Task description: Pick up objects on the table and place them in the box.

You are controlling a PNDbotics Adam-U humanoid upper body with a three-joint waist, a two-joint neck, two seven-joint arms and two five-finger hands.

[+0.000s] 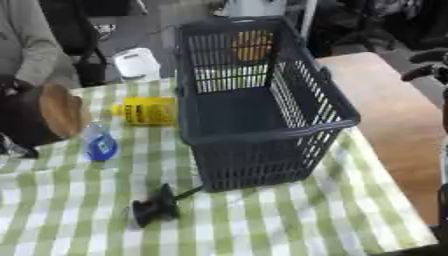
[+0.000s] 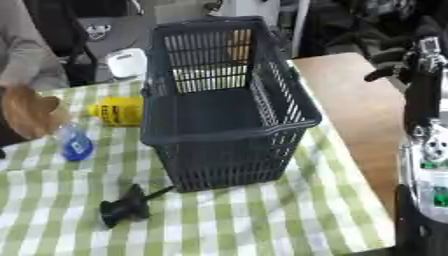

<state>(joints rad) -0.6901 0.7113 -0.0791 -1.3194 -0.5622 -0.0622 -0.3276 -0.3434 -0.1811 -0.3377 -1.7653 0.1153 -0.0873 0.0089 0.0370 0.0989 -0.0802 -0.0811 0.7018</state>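
Your right arm [image 2: 426,150], black links, silver-white joint housings, a small green patch low on the casing

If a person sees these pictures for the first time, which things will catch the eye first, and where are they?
The big dark slatted basket stands in the middle of the green checked tablecloth and dominates the view. To its left lie a yellow container and a clear bottle with a blue label, and a small black object lies in front of the basket. The robot's right arm rises at the right edge.
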